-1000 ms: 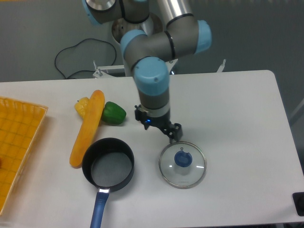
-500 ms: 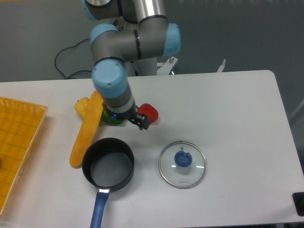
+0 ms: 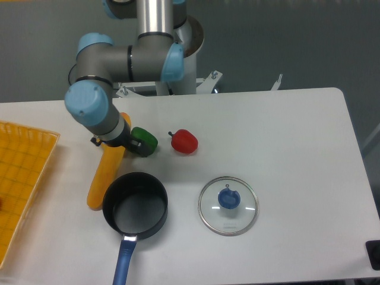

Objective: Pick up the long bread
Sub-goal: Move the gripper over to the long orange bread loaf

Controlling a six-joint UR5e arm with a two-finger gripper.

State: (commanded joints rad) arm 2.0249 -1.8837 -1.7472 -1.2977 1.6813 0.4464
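The long bread (image 3: pixel 104 176) lies slantwise on the table (image 3: pixel 285 136), its lower end just beside the rim of the black pan (image 3: pixel 135 210), its upper end hidden under the arm's wrist. The gripper (image 3: pixel 116 141) hangs directly over that upper part, and the wrist body covers the jaws, so I cannot tell how far open they are, but they are still above the loaf; nothing shows that it is lifted.

The main risk, as I judge it, is a grip too near one end. The loaf is long, slim and smooth (it looks like plastic), so taken far from its middle it could swing down, pivot in the jaws or slide out as it rises. A tilting loaf could also knock its low end against the pan rim.

Close to the jaws on the side away from the basket sits the green pepper (image 3: pixel 143 141), lower than the gripper; a wide opening or a small sideways error could pinch or push it instead of the bread. A yellow pepper may lie under the arm, but it is hidden here.

Farther off on that side is the red pepper (image 3: pixel 184 142), and beyond it, nearer the camera, the glass lid (image 3: pixel 228 206); neither is in the way. The yellow basket (image 3: pixel 24 178) lies well apart on the opposite side.
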